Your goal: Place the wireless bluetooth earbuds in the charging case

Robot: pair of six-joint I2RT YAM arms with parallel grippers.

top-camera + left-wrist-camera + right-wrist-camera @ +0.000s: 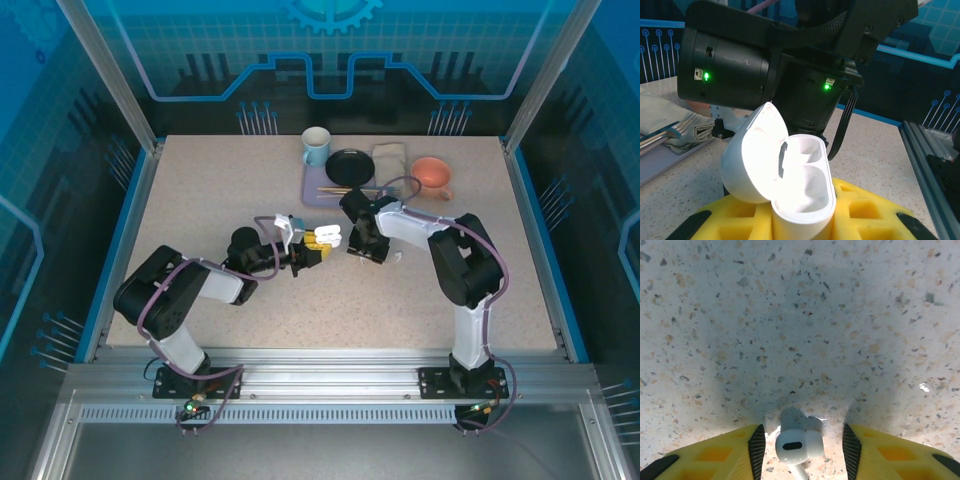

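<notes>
The tabletop (200,190) carries one open white charging case (805,210), one white earbud (795,442), one pale mug (316,146), one black dish (350,166), one orange cup (433,173), one folded cloth (388,157) and one lilac tray (312,186), with two arms over it, the left arm (180,295) and the right arm (460,265).

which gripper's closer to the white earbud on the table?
Right. The right gripper straddles the white earbud, jaws open; the left gripper holds the open charging case farther off.

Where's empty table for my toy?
Free: the table's left, beside the tray; the near strip between the left arm and right arm; the right side, nearer than the orange cup. Crowded: the middle, where the left gripper and right gripper meet at the case.
</notes>
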